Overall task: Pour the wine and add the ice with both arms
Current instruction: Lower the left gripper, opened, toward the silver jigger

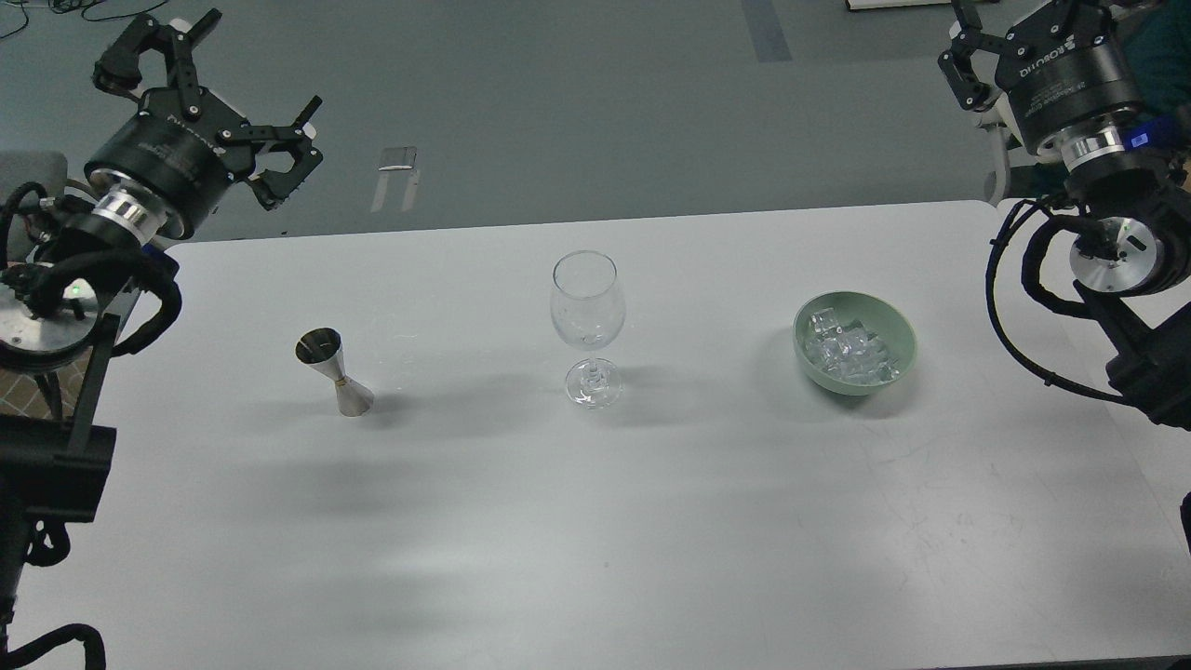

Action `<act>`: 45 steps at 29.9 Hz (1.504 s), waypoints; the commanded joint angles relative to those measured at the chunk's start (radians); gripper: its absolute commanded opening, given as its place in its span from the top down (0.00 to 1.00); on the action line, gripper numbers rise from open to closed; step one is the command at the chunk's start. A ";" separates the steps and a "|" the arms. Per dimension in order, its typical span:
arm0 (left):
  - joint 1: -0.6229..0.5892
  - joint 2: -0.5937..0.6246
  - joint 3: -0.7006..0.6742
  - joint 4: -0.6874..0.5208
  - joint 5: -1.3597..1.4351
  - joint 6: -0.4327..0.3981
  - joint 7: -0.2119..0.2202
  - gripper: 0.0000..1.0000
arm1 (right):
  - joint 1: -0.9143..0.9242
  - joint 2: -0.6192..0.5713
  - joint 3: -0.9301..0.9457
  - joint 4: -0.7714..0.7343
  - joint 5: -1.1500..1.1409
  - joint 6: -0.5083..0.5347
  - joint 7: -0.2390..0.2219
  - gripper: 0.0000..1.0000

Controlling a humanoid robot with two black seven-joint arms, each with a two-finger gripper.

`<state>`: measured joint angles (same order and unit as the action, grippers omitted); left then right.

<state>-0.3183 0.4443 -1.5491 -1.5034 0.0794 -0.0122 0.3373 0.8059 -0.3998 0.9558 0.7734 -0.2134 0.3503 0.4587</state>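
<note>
An empty clear wine glass [586, 307] stands upright in the middle of the white table [651, 521]. A small steel jigger [333, 372] stands to its left. A pale green bowl [802, 328] to the right holds several clear ice cubes [847, 355]. My left gripper [264, 58] is open and empty, raised beyond the table's far left corner, well away from the jigger. My right gripper [1019, 11] is raised beyond the far right corner with its fingers spread open and empty, and its tips are cut off by the top edge.
The left arm [56, 298] hangs along the table's left edge and the right arm [1117, 270] along the right edge. A small metal piece [397, 160] lies on the grey floor behind the table. No wine bottle shows.
</note>
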 commanded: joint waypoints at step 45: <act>0.403 -0.400 -0.115 0.158 0.146 -0.109 -0.026 0.02 | -0.077 -0.051 -0.003 0.055 -0.003 -0.005 -0.002 0.00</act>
<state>0.1085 0.0452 -1.6627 -1.3693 0.2265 -0.1206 0.3129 0.7321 -0.4487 0.9534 0.8247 -0.2153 0.3497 0.4577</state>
